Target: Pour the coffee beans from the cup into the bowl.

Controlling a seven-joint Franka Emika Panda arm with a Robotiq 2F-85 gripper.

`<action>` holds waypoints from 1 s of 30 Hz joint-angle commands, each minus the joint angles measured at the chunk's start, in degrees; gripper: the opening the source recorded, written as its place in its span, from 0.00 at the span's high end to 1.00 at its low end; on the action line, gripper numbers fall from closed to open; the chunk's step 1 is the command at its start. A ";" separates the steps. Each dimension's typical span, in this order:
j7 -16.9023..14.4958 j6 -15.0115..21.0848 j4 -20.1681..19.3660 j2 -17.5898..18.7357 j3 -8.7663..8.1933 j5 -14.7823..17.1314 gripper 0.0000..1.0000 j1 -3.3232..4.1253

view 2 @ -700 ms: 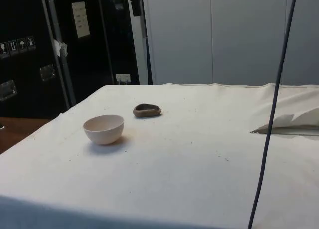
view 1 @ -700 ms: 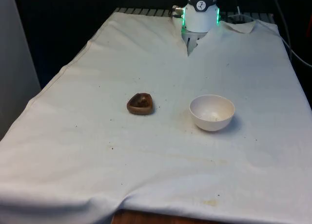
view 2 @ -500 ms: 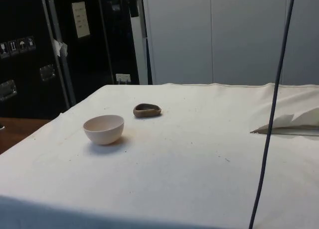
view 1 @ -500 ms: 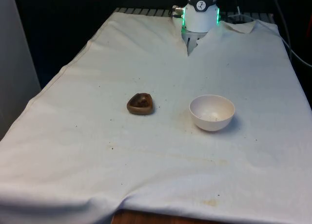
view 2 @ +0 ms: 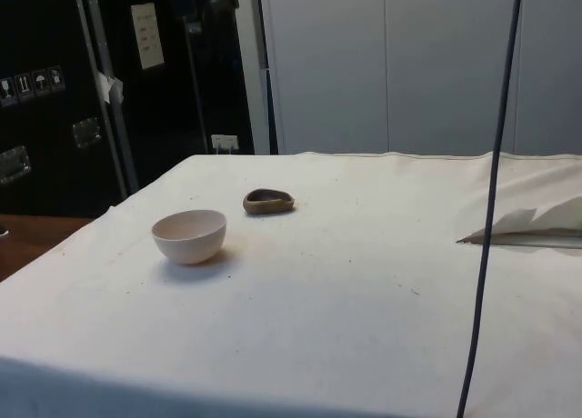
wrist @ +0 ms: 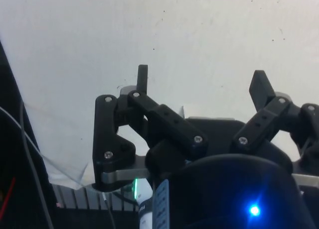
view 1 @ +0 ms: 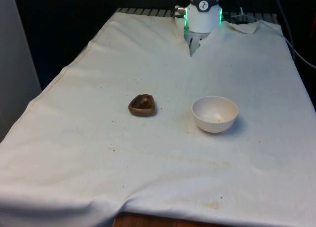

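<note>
1. Pincer (wrist: 202, 79) spread wide and holding nothing, I hang high over the bare white cloth (view 1: 163, 187), my fingers (wrist: 142, 77) pointing at blank fabric.

2. On the table nothing has shifted over the last moments: the small brown cup (view 1: 142, 104) sits where it sat, toward the front view's left, and the white bowl (view 1: 215, 114) stands near it on the front view's right, the two apart.

3. What has changed is up above: in the side view the dark cable (view 2: 491, 191) hanging across the frame has swung slightly, which tells me my arm is on the move, though no part of me has reached the cup.

4. I judge the task barely begun. The cup looks untouched and upright, its dark contents inside, and the bowl's hollow shows pale.

5. My next job, as I read it, is to come down over the cup and close on its rim; it is low and rounded, so a slip seems possible.
</note>
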 commanded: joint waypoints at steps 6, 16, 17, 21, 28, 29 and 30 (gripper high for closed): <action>-0.17 1.66 -0.52 1.09 -0.63 0.06 0.00 -0.11; 0.52 4.58 -2.29 2.12 -2.01 -0.17 0.00 -0.06; 0.52 4.87 -2.52 2.12 -2.12 -0.23 0.00 -0.06; 0.40 4.98 -2.92 2.29 -2.46 -0.06 0.00 -0.06; 1.32 8.59 -5.33 2.41 -3.61 -0.52 0.00 0.00; 1.38 8.82 -5.56 2.41 -3.72 -0.52 0.00 0.00; 1.43 9.22 -5.84 2.41 -3.84 -0.57 0.00 0.00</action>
